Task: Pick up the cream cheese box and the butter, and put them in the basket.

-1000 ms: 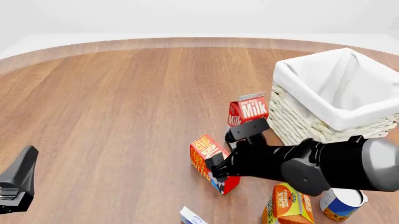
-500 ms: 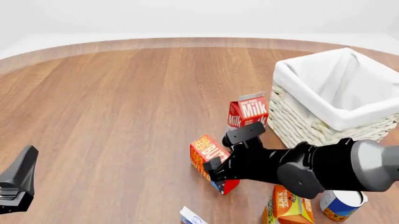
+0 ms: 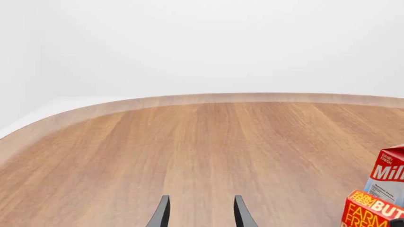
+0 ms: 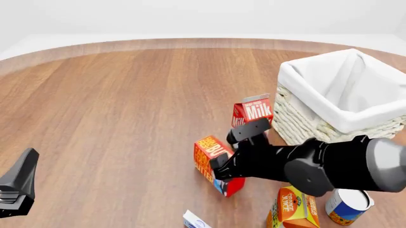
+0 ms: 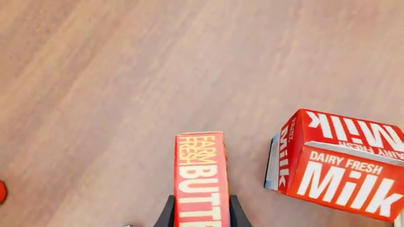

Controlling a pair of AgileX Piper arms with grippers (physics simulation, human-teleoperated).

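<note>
Wooden table, right gripper [image 5: 198, 218] at the butter [image 5: 200, 177]
Its jaws straddle the box, seemingly clamped, long axis running straight ahead between them; left gripper [image 3: 199, 213] open, far off.

Mostly just bare wooden table [image 3: 208, 142] here, brown planks running away to a curved far edge with a plain white background behind it. The left gripper [image 3: 201, 213] pokes in at the near edge — two thin dark fingers [image 3: 162, 213] standing apart with nothing between them, only wood showing in the gap. Off at the side of the frame there's a cut-off milk carton [image 3: 386, 174], red with white lettering, and just in front of it the butter [image 3: 372, 209] — only its corner shows.
</note>
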